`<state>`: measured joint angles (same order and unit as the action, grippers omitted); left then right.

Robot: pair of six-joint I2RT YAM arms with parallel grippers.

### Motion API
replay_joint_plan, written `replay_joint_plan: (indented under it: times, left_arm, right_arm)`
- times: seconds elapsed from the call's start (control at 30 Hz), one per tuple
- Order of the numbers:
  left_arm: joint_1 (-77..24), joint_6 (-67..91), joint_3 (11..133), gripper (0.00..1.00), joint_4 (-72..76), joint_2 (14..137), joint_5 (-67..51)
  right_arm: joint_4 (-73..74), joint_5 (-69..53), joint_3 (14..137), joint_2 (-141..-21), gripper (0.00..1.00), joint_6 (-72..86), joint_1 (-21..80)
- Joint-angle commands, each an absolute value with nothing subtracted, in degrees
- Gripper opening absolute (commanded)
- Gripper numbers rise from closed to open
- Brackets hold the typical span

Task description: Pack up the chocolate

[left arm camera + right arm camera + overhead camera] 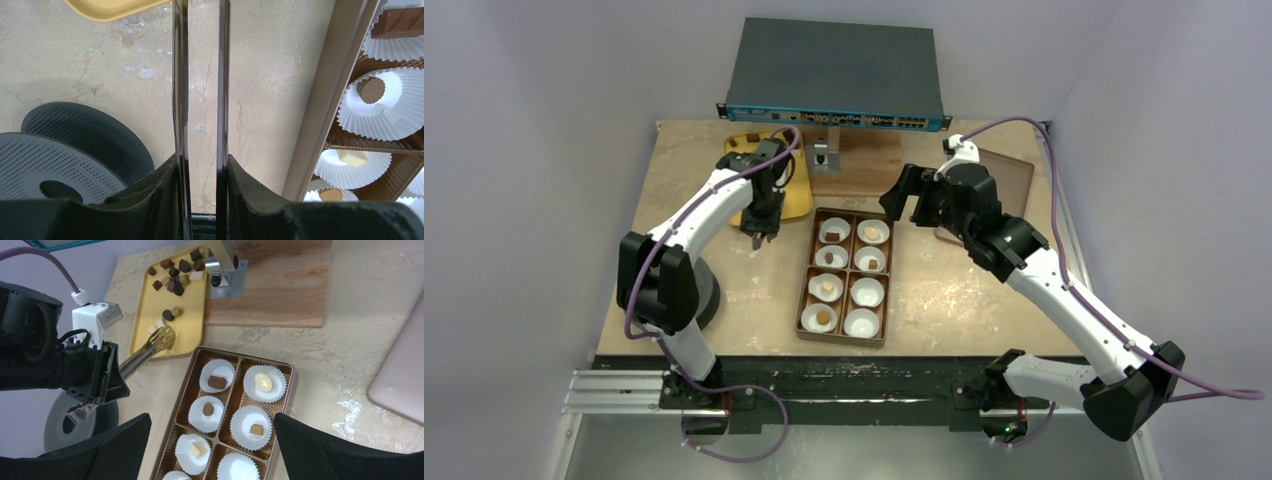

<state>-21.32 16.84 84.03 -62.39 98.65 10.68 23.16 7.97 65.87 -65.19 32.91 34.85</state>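
Rails (619, 390) of bare metal edged the near side of the desk (944, 300), whose top was pale beige, mottled and scuffed with whitish patches. Plain grey walls (524, 150) closed it in on the left, right and far sides.

Just beyond the arm bases lay the brown box (240, 356), its long axis running near to far, with two columns of four white paper cups (861, 322). Chocolate (823, 318) sat in six of them: all four on the left and the two farthest on the right. In the far-left cup a dark bar (216, 381) lay with its long axis across the box, slightly tilted. Beside it a pale oval piece (263, 382) pointed roughly along the box.

The right fingers (900, 196) hung spread wide, gripping nothing, by the box's far right corner. Left of the box the left fingers (758, 232) were clenched on gold tongs (145, 352), which pointed to the near end of the yellow tray (185, 330). Whether the tips held a piece I could not tell. More chocolate lay loose on that tray, mostly clustered at its far end.

A flat lid (400, 385) lay right of the box, a wooden board (280, 285) lay beyond it, and a network switch (834, 70) sat farthest back.
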Motion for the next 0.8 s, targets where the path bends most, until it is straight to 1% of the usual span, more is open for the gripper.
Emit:
replay_joint_plan:
  times: [0.0, 0.33, 0.77]
  left_arm:
    - [-20.76, 15.97, 87.01, 0.32, -62.28, 99.5, 11.69]
    - [-20.48, 15.86, 87.82, 0.34, -62.59, 101.21, 11.45]
    - [-20.47, 15.94, 87.54, 0.33, -64.15, 98.21, 11.92]
  right_arm:
    - [23.02, 8.6, 67.3, -64.51, 0.89, 32.34, 34.88]
    - [23.37, 8.98, 67.33, -64.18, 0.89, 32.27, 34.87]
    - [23.19, 8.82, 67.5, -64.51, 0.89, 32.24, 34.88]
